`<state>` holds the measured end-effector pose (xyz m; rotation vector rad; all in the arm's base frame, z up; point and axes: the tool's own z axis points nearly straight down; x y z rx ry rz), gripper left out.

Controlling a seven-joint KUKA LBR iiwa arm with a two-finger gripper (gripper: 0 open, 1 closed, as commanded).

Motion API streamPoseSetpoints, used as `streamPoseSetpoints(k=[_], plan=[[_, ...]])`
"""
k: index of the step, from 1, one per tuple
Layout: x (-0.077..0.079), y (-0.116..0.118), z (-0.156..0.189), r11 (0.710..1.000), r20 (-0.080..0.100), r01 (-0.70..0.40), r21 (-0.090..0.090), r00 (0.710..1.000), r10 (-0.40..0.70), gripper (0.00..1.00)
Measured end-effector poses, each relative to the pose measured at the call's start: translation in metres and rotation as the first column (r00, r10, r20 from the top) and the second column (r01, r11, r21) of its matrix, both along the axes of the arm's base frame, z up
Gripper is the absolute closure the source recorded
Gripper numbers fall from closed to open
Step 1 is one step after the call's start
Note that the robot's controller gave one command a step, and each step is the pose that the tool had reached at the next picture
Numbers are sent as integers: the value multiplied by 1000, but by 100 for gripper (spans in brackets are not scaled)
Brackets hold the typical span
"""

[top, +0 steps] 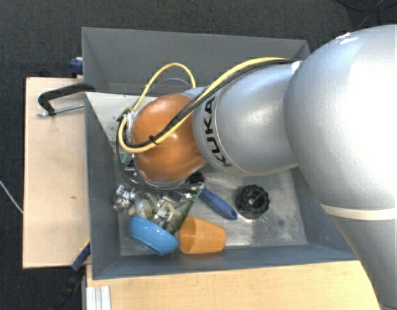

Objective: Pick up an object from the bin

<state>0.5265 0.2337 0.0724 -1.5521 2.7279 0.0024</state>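
You see a small blue bowl (150,234) tipped up by the bin's (185,47) bottom edge, an orange cup (202,237) on its side touching it

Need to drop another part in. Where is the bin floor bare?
Bare floor of the bin lies right of the black knob and orange cup, up to the right wall. Crowded at left: the gripper, blue cup and blue-handled tool sit close together.

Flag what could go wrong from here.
1. The pincer sits low, close to the blue cup and the orange cup, which lie touching on their sides; it may catch both or knock one away.
2. The blue handle runs partly under the arm and could get dragged.
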Motion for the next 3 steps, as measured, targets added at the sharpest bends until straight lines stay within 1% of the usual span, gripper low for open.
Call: streamPoseSetpoints(k=[1,2,3], plan=[[1,1,1,1000,0,2,0,1000,-2,0],[1,2,2,1000,0,2,1,1000,-2,100],[2,3,9,1000,3,5,3,1000,-5,100]])
